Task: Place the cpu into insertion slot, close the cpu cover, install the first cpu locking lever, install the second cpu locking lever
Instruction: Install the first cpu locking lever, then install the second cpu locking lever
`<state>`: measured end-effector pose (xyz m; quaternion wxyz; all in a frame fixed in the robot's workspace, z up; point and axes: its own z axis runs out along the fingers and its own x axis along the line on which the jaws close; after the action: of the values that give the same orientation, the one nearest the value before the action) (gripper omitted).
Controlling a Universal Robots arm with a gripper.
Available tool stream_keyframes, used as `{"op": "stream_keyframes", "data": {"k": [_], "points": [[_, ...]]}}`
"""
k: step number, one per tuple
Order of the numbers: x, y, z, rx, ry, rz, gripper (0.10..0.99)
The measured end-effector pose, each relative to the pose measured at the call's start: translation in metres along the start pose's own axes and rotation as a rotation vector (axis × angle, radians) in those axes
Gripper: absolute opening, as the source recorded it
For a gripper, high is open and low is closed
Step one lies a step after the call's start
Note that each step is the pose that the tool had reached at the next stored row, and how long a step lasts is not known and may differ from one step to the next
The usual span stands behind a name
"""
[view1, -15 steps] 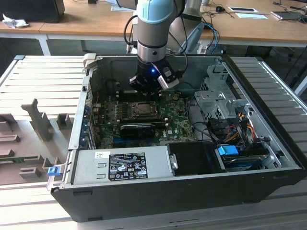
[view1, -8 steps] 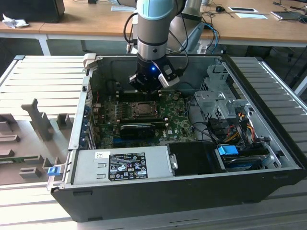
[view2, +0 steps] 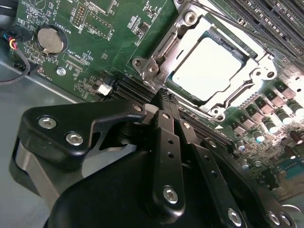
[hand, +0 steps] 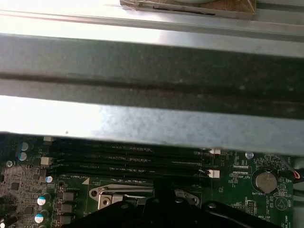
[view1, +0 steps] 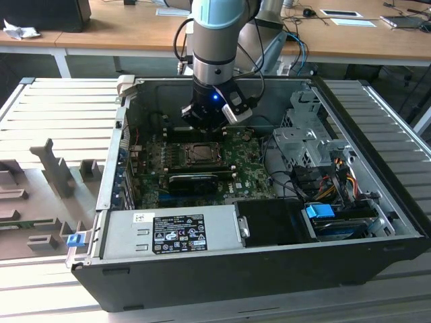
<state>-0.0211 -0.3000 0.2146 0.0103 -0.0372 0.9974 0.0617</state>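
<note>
An open computer case (view1: 377, 202) lies on its side on a ribbed grey work surface (view1: 60, 101), its motherboard (view1: 249, 171) facing up. Inside the case sit a grey power supply (view1: 168, 232) along the near wall, a black graphics card (view1: 195, 180) just in front of the insertion slot (view1: 200, 154), and a metal drive cage (view1: 303, 134) with bundled cables (view1: 330, 178) toward the exterior view's right. A wooden desk (view1: 121, 27) runs behind the case.

The robot arm (view1: 215, 40) reaches down into the case, and its gripper (view1: 205, 121) hangs just above the far edge of the insertion slot. In the second wrist view the gripper (view2: 164, 97) shows its two black fingers (view2: 166, 133) drawn together to a point with nothing between them, the tip just beside a corner of the socket.

That same view shows the pale cpu (view2: 209, 66) lying flat in the insertion slot (view2: 156, 66), with the silver cpu cover (view2: 259, 76) folded down around it so the chip shows through the cut-out. A thin wire locking lever (view2: 247, 35) crosses near the far side of the socket; whether it is latched cannot be told. A round coin battery (view2: 50, 40) sits on the green board well apart from the socket.

The first wrist view shows the long black memory slots (hand: 128, 159), the case's metal wall (hand: 152, 85) above them, and the coin battery (hand: 264, 180).
</note>
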Motion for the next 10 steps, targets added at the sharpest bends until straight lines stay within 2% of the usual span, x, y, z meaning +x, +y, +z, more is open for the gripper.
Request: {"op": "stream_keyframes", "data": {"k": [10], "points": [[0.0005, -0.0067, -0.0009, 0.000, 0.0000, 0.000, 0.106]]}}
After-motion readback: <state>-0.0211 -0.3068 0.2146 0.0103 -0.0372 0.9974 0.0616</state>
